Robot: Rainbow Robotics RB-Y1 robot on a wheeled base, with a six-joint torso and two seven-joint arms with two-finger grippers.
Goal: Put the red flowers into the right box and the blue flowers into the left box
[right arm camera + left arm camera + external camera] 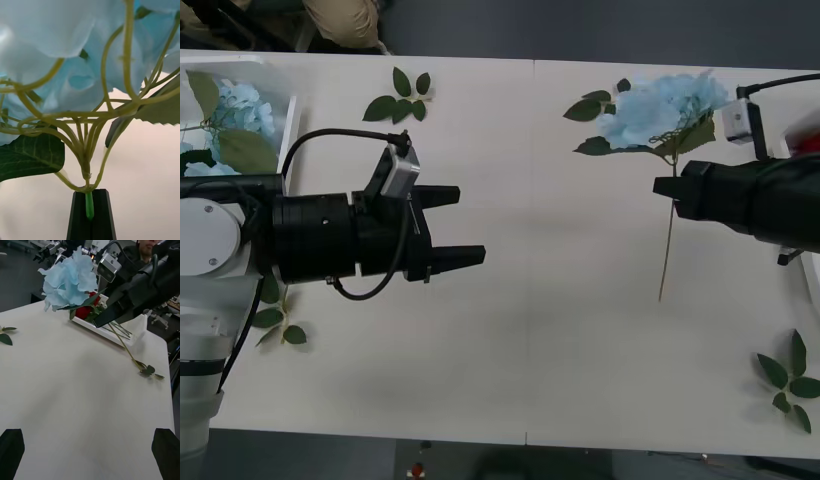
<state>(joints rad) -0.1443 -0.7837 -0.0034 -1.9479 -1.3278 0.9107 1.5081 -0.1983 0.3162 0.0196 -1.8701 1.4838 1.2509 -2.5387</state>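
Note:
A pale blue flower [665, 108] is held off the table at the right, and my right gripper [668, 190] is shut on its thin stem just below the head. The right wrist view shows the black fingers [80, 219] pinching the green stem [89, 205]. From the left wrist view, the same blue flower [69, 281] hangs in front of the right box [112, 335], which holds red flowers [84, 311]. More blue flowers [235, 105] lie in the left box [285, 85] at the back left. My left gripper [458, 226] is open over the left-centre of the table, holding nothing.
Loose green leaf sprigs [278, 322] lie at the back centre [400, 98], the front right [790, 380] and under my left arm. The held stem's free end [662, 290] reaches toward the table's front. A person stands behind the table's far edge.

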